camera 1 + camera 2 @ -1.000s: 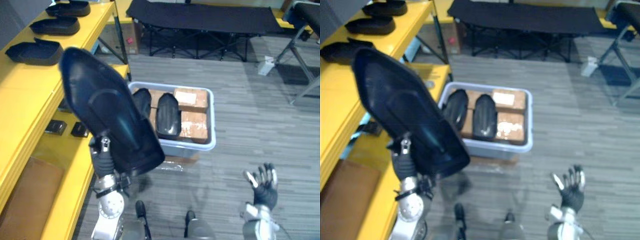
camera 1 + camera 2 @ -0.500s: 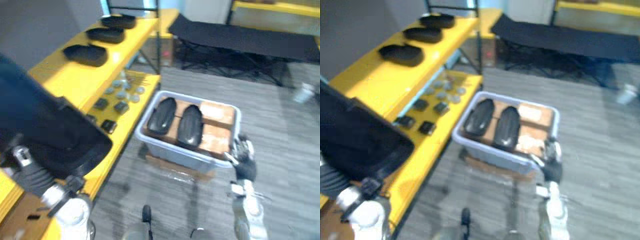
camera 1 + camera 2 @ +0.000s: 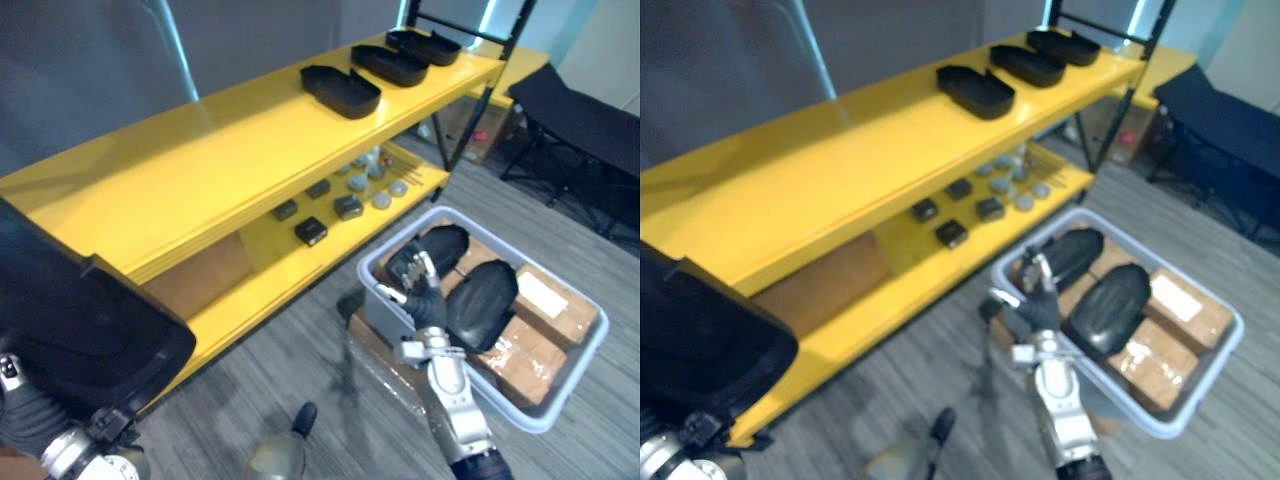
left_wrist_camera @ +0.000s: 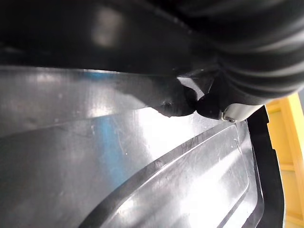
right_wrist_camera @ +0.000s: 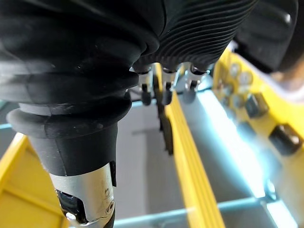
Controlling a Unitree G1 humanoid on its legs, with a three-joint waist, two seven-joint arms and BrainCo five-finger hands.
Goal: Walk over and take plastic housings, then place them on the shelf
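A large black plastic housing [image 3: 80, 320] shows a smooth, glossy sheen. The yellow shelf [image 3: 200, 170] looks smooth, painted and faintly shiny. A pale plastic bin [image 3: 398, 240] holds matt brown cardboard boxes [image 3: 545, 310]. The floor [image 3: 280, 370] has grey wood-grain planks.

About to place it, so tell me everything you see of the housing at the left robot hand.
The housing is a large black shell of glossy plastic with a raised rim and a moulded ridge inside. It is carried tilted above the left robot hand, beside the yellow shelf and not yet set on it.
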